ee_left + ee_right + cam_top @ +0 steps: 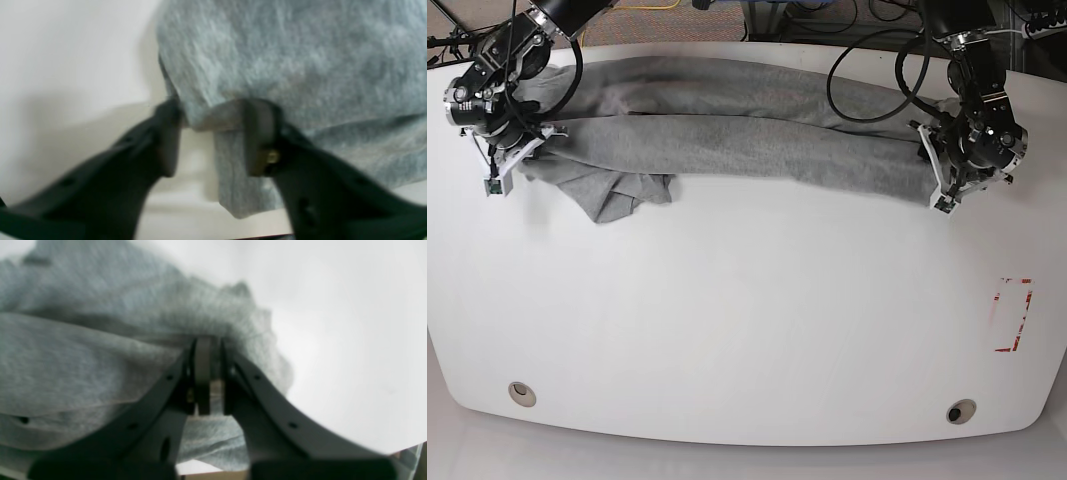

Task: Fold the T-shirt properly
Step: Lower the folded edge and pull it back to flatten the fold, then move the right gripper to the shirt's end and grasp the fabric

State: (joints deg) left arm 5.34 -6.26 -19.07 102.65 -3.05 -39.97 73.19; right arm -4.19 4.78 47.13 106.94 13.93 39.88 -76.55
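the soft heather-grey cotton t-shirt [737,140] lies in one long lengthwise fold, right gripper [207,373] pinching one end, left gripper [210,140] half-spread around the other; crosswise folds remain.

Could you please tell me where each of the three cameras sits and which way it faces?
Base: overhead, looking down on the white table; both arms show.
Left wrist: behind the left gripper, facing the T-shirt edge between its fingers.
Right wrist: behind the right gripper, pinched on cloth.
Shared: all three show the T-shirt.
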